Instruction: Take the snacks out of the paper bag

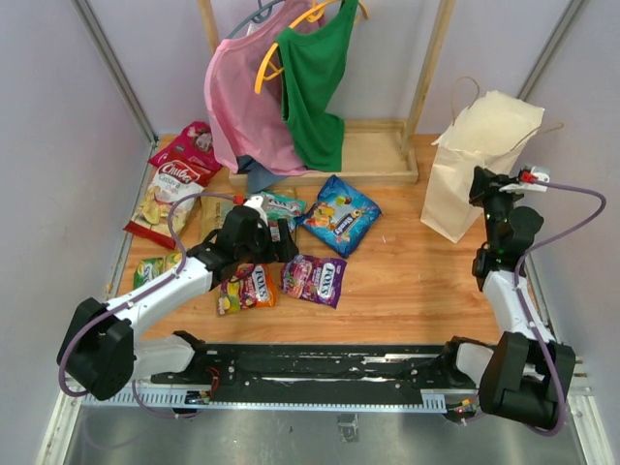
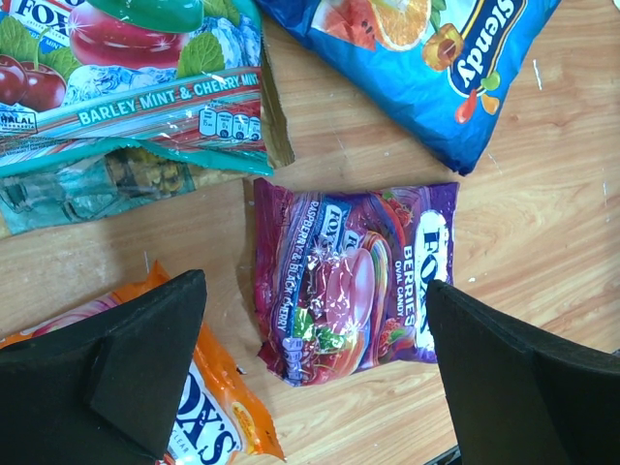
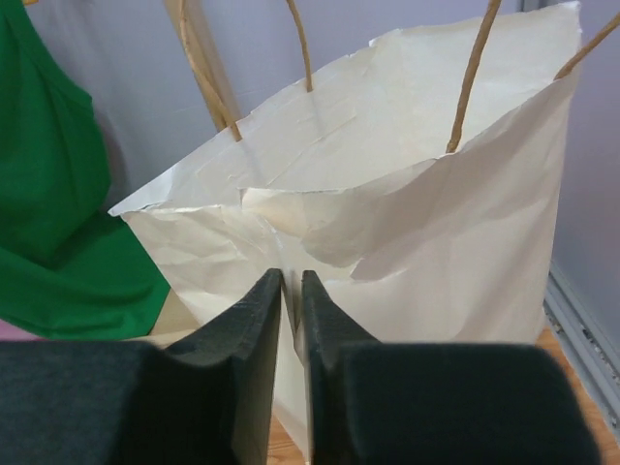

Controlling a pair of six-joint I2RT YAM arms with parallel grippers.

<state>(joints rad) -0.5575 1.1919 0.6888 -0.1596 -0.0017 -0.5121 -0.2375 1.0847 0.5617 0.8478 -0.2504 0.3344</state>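
Left gripper [image 2: 315,289]: jaws spread wide, hovering over the glossy purple berry-candy packet [image 2: 354,276]. From the wrist camera the packet lies flat between the two fingers, and neither finger touches it. The glossy orange packet [image 2: 218,412] is partly under the left-hand finger.

Right gripper [image 3: 291,278]: jaws almost pressed together with only a thin slit. A fold in the near wall of the large creased cream-beige paper bag [image 3: 407,223] sits in that slit, so it reads as a pinch below the rim. The bag stands upright at the table's far right corner with its mouth open and its twisted handles up.

The other snacks are all outside the bag, on the left half of the table:
- the blue fruit-candy packet [image 1: 339,215] and teal mint packet [image 1: 283,205], just beyond the left gripper
- the red packet [image 1: 172,199] and pink packet [image 1: 197,143], toward the far left corner
- the yellow-green packet [image 1: 155,269], at the left edge

The wooden-plank table [image 1: 407,281] has a metal strip along its near edge. A wooden rack [image 1: 373,150] at the far edge holds a pink garment [image 1: 242,107] and a green garment [image 1: 315,87] on hangers. The pale walls [image 1: 58,116] stand close on the left, right and far sides.
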